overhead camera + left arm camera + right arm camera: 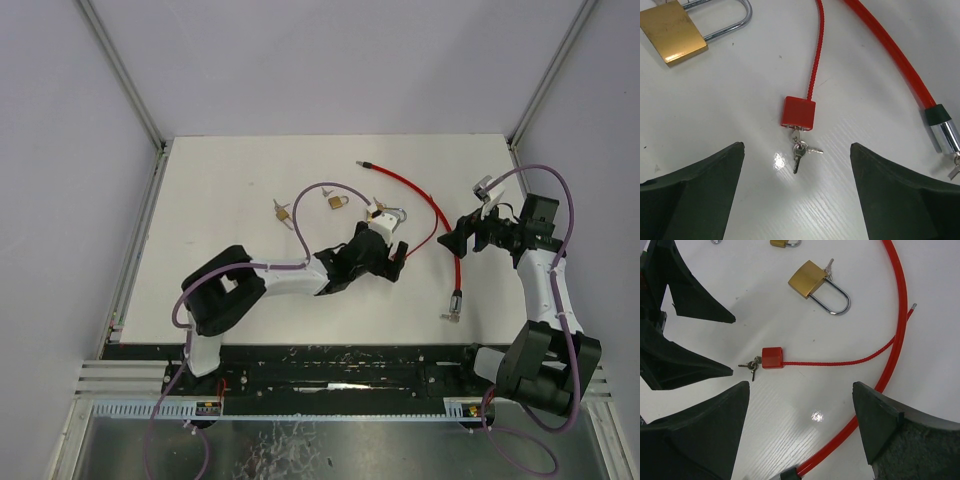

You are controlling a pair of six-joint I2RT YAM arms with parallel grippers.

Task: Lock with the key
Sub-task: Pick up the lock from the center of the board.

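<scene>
A small red lock body (798,113) lies flat on the white table, a thin red cable (816,55) running out of it. Its ring of keys (800,151) sits at its near end, one key in the lock. My left gripper (796,149) hovers open straddling those keys, touching nothing. The right wrist view shows the same red lock (772,358) and keys (751,365), with the left gripper's fingers (695,312) just to their left. My right gripper (800,385) is open and empty, a little short of the lock. From above, the left gripper (393,255) and right gripper (450,240) face each other.
A thick red cable lock (440,215) curves across the table, its metal end (945,135) by my left gripper's right finger. A brass padlock (810,280) with a key lies beyond the red lock. Two more small padlocks (338,202) (283,213) lie further left.
</scene>
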